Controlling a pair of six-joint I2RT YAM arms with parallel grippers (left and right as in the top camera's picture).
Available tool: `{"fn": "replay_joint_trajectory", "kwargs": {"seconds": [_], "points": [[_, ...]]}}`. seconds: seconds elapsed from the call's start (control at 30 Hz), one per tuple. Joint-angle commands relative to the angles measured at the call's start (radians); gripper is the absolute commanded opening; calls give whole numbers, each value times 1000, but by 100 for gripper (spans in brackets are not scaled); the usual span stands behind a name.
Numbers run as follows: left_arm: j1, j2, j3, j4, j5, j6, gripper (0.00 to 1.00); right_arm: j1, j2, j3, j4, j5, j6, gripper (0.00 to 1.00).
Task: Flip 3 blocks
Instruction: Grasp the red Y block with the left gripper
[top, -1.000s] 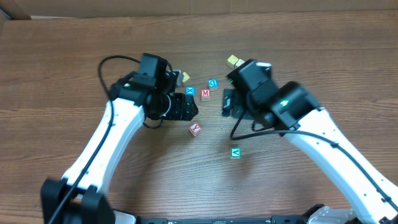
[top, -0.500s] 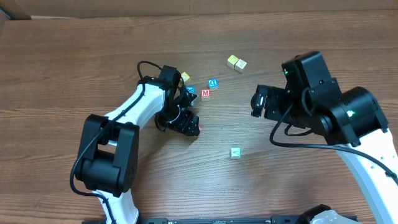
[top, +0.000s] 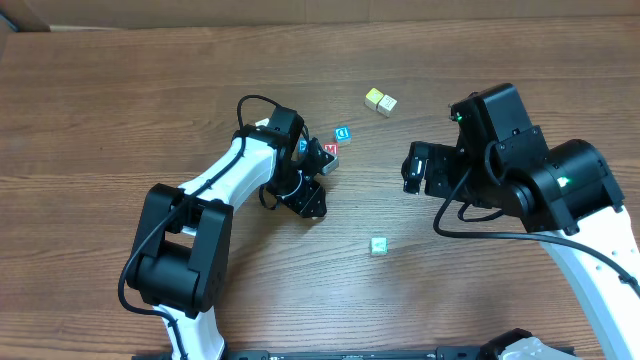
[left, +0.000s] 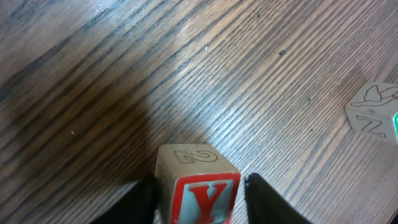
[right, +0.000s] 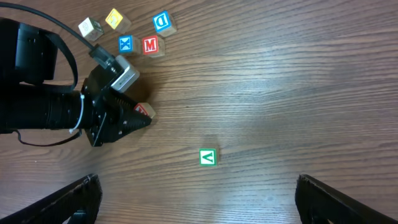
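The left arm bends in toward the middle of the table (top: 120, 100), and the left gripper (left: 200, 183) is set over the red Y block (left: 198, 190). Its fingers (left: 134, 202) stand narrow, about the block's width apart, one close against each side, still closing on the block between them. The red Y face looks toward the wrist camera, and the face beside it is pale wood with a faint curl drawn on it. I cannot tell whether the block's base touches the table.

In the overhead view the green V block (top: 378, 245) lies alone at 4 o'clock from the left gripper, well apart from it. In the right wrist view its V face is up. The pale block (top: 388, 104) lies at 1 o'clock from the left gripper, well apart, with a yellow-green block (top: 373, 97) just beside it at its 10 o'clock.

A small cluster sits near the left gripper at its 12 o'clock. There the red M block (right: 150, 45) and the blue X block (right: 125, 43) lie side by side, with the blue D block (right: 161, 22) just beyond the M. A yellow block (right: 114, 18) and a whitish block (right: 91, 27) lie near the X at its 10 o'clock.

The right gripper (right: 198, 183) hangs over the table at 2 o'clock from the left gripper. Its fingers are spread as wide as they go, with nothing between them.
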Motion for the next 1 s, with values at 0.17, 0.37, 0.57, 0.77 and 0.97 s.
{"fn": "replay_joint_trajectory", "kwargs": {"seconds": [0.17, 0.37, 0.57, 0.77, 0.97], "points": [[-3, 14, 0, 2, 2, 1, 15, -2, -5, 26, -1, -17, -8, 100], [-3, 14, 0, 2, -83, -116, 4, -2, -5, 26, 0, -16, -8, 100], [-3, 11, 2, -2, -97, -241, 4, -2, -5, 26, 1, -16, -8, 100], [-3, -19, 3, -27, -108, -338, 4, -2, -5, 26, 12, -16, -20, 100], [-7, -151, 3, -68, -140, -395, 4, -2, -5, 26, 30, 10, -27, 100]]}}
